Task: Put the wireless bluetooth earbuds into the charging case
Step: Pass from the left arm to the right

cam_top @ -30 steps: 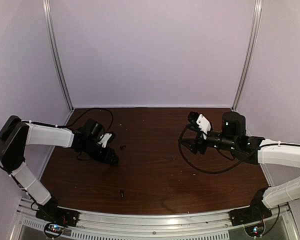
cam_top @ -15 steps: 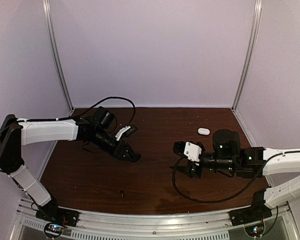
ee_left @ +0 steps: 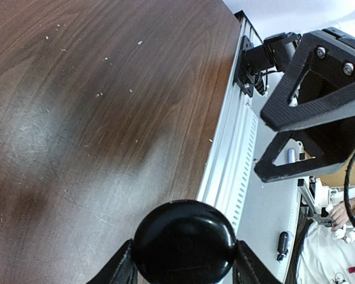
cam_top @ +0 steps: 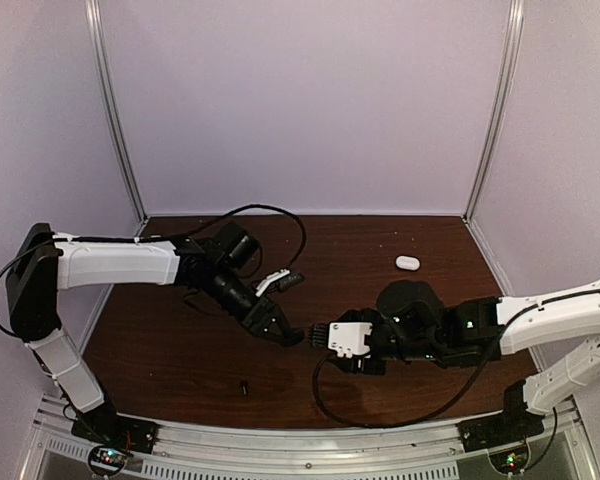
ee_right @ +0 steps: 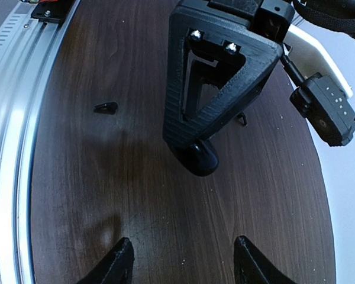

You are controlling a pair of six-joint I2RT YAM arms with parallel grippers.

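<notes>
claws are converging over the bench (cam_top: 180,360): left claw (cam_top: 283,334) gripping the black charging case, right claw (ee_right: 180,266) gaping empty and nearing it.

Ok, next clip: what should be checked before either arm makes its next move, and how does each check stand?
1. Left gripper free: not ok. It is shut on the black charging case.
2. Right gripper ready: ok. It is open and holds nothing.
3. Room between the two: not ok. They sit close, tip to tip.
4. Black case found: ok. It is held in the left gripper.
5. Case lid open: cannot tell. It is too small in the top view.
6. Sight of the earbuds: ok. They show on the table.
</notes>
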